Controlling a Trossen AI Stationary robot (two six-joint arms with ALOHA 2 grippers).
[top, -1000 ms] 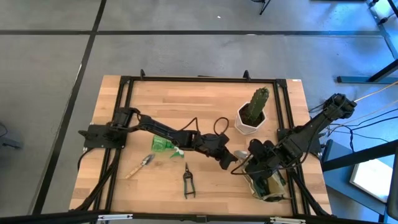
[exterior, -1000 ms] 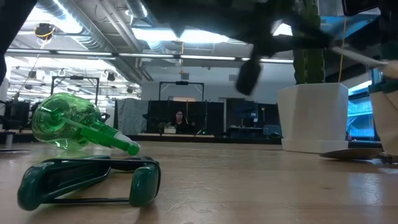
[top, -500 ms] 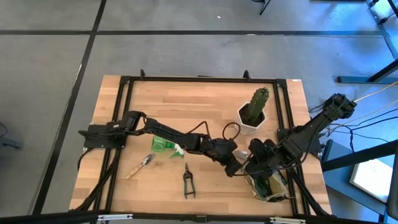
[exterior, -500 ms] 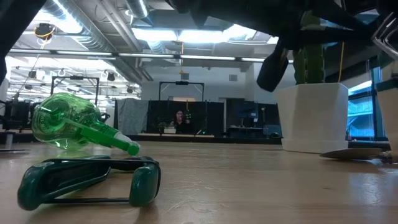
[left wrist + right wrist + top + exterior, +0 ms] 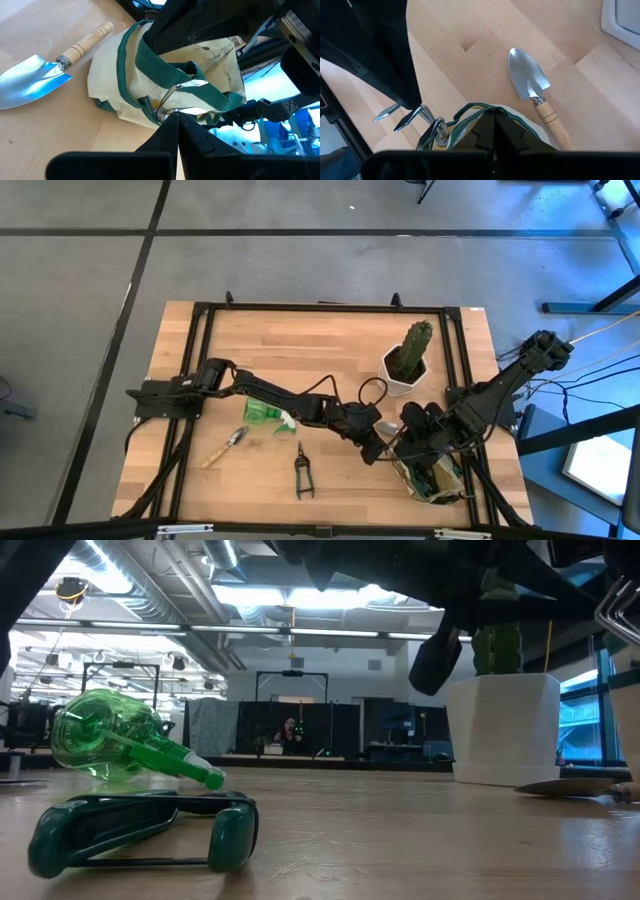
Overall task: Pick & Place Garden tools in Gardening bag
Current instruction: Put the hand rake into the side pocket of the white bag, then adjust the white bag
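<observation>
While held: left gripper (image 5: 175, 116) fingers pinch hand rake, metal, stiff, slippery.
Bag (image 5: 165, 75): soft, floppy; right gripper (image 5: 492, 117) pinching rim.

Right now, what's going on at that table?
Both arms meet at the bag near the table's right front. The left gripper is shut on a hand rake at the bag's mouth. The right gripper is shut on the bag's green strap. A trowel lies beside the bag; a spray bottle, another trowel and shears wait on the table.
</observation>
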